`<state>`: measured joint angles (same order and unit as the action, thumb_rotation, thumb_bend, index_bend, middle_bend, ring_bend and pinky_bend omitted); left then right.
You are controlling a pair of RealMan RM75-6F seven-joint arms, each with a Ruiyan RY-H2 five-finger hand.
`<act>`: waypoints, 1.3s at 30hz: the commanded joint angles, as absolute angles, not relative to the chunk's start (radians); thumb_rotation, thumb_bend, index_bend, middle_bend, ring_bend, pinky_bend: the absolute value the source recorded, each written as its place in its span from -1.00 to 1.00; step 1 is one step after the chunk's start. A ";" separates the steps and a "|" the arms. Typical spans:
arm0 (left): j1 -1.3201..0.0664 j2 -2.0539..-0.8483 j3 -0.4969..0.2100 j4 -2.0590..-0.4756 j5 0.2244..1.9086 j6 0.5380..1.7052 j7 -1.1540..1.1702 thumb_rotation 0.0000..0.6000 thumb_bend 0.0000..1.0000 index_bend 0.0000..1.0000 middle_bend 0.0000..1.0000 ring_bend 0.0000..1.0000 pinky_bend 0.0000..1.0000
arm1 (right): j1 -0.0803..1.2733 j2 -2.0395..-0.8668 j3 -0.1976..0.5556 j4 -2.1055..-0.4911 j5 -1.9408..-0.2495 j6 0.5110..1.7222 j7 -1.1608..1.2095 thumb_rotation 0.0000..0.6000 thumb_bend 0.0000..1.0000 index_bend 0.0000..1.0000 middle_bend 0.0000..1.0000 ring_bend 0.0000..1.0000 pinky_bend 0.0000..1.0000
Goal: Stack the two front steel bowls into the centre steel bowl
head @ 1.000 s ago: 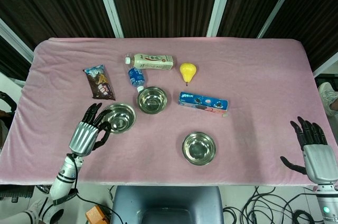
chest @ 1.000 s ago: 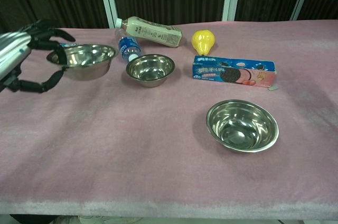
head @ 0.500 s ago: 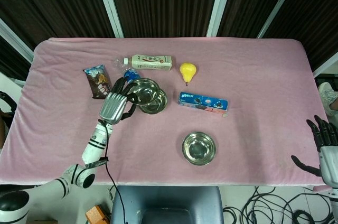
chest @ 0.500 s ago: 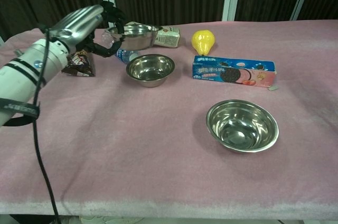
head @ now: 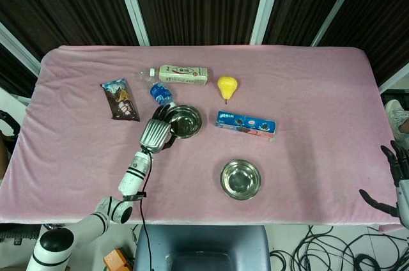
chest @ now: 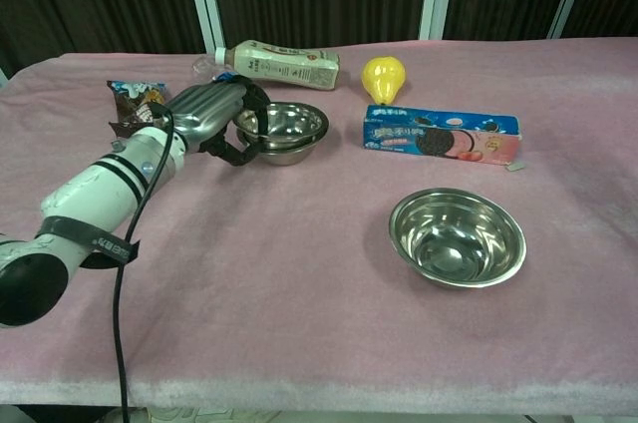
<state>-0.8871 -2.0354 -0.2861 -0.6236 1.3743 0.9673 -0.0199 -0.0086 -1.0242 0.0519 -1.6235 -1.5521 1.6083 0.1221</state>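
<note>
— What sits nearest you on the pink surface (chest: pixel 299 343)?

— Your front steel bowl (chest: pixel 458 237) stands alone and upright toward the near edge, right of centre; it shows in the head view too (head: pixel 241 179); nothing touches it. Your right hand (head: pixel 397 185) hangs off the right edge of the surface, well apart from everything, fingers spread and holding nothing; only the head view catches it.

— And your left hand?

— Your left hand (chest: pixel 207 116) lies at the left rim of the centre steel bowl (chest: pixel 284 131), fingers curled over that rim; in the head view the hand (head: pixel 157 134) covers the bowl's left edge (head: pixel 185 121). A second bowl seems nested inside the centre one, for the rim looks doubled in the chest view; whether your fingers clamp the rim or merely rest on it, you cannot tell from either view.

— What lies beyond?

— Just right of the bowls, a blue biscuit box (chest: pixel 442 135) lies flat; left of your hand, a snack packet (chest: pixel 133 101) is partly hidden by it; a small blue-labelled bottle (head: pixel 162 94) lies just behind the bowls in the head view; farther back, a milk-tea bottle (chest: pixel 274 61) rests on its side, cap pointing left, and a yellow pear (chest: pixel 383 77) stands to its right.
</note>
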 commanded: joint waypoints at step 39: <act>-0.250 -1.416 -0.016 -1.276 1.521 1.600 0.061 1.00 -0.18 -1.00 -1.00 -1.00 -0.83 | 0.505 -1.461 -0.013 -1.393 -1.757 0.994 -0.132 1.00 -0.37 0.02 -1.00 -1.00 -1.00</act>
<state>-0.2510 -1.4155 -0.0158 -1.2760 1.5207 1.6005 0.0614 0.5035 -1.4593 -0.0108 -1.3962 -1.7556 0.9921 -0.1343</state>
